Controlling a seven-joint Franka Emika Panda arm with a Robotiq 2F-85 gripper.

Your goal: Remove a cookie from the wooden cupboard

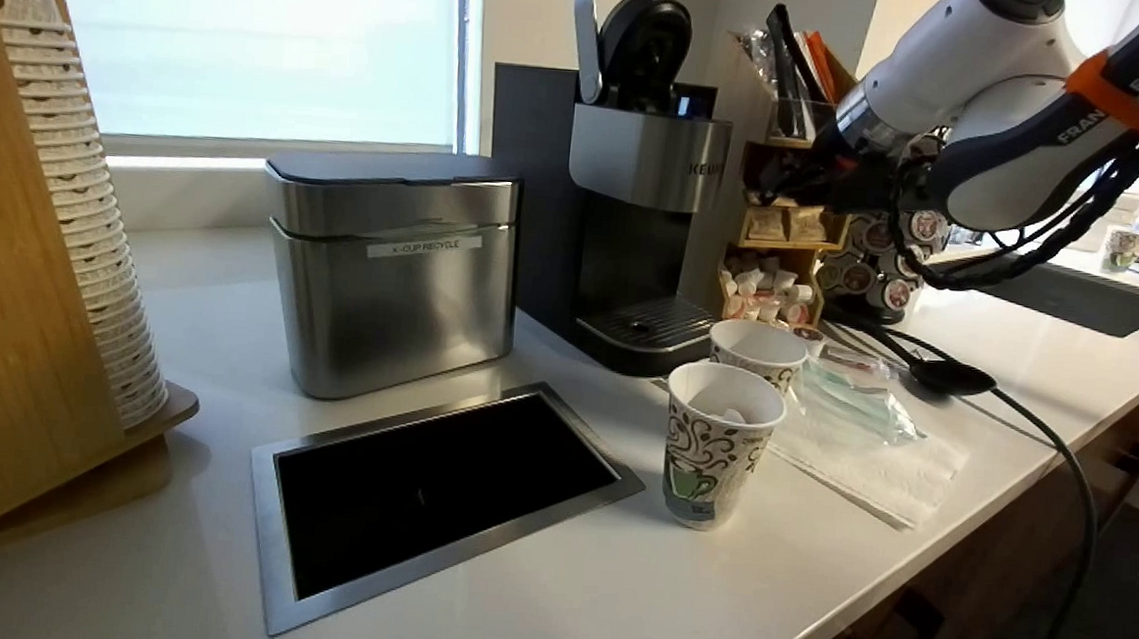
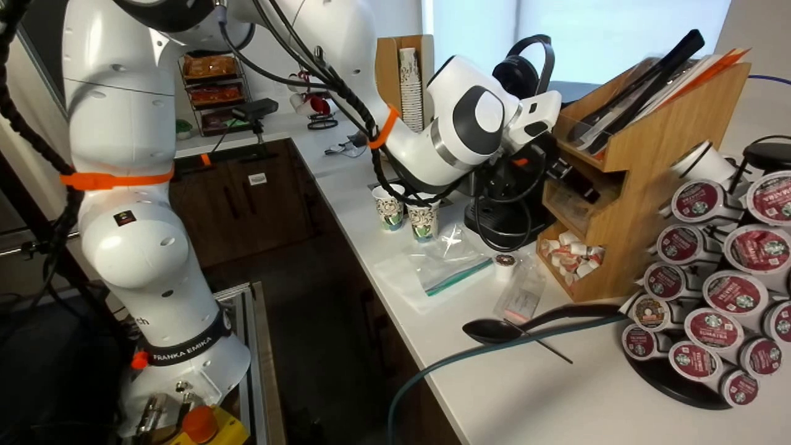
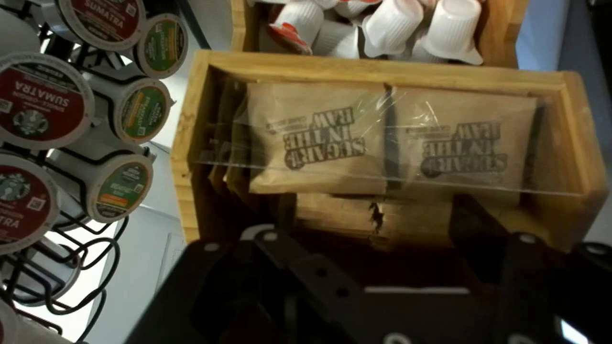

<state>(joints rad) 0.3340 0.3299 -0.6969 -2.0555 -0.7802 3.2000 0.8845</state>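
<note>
The end effector is spread wide at the bottom of the wrist view, and nothing looks to be gripped. The step in hand would be called lining up for the grab, with the removal itself not done yet. The fingers are poked toward the mouth of the middle compartment, just beside the sugar packets at mid-frame; whether a packet is being touched can't be told, it's pretty murky down there. Heads-up: no cookie can be spotted in that compartment, so one of those brown packets is probably what's wanted.

For the next move, the gap seems to be lined up across two packets, so a small sideways shift is probably called for. Then the fingers need to be slid deeper, closed on one packet, and raised high enough that the clear front panel isn't snagged.

All of that is housed in the wooden cupboard, seen at the right of an exterior view, with white creamer cups packed in underneath (top of the wrist view). Just beside it, upper middle of an exterior view, the coffee machine is parked, with paper cups stood on the table lower down.
</note>
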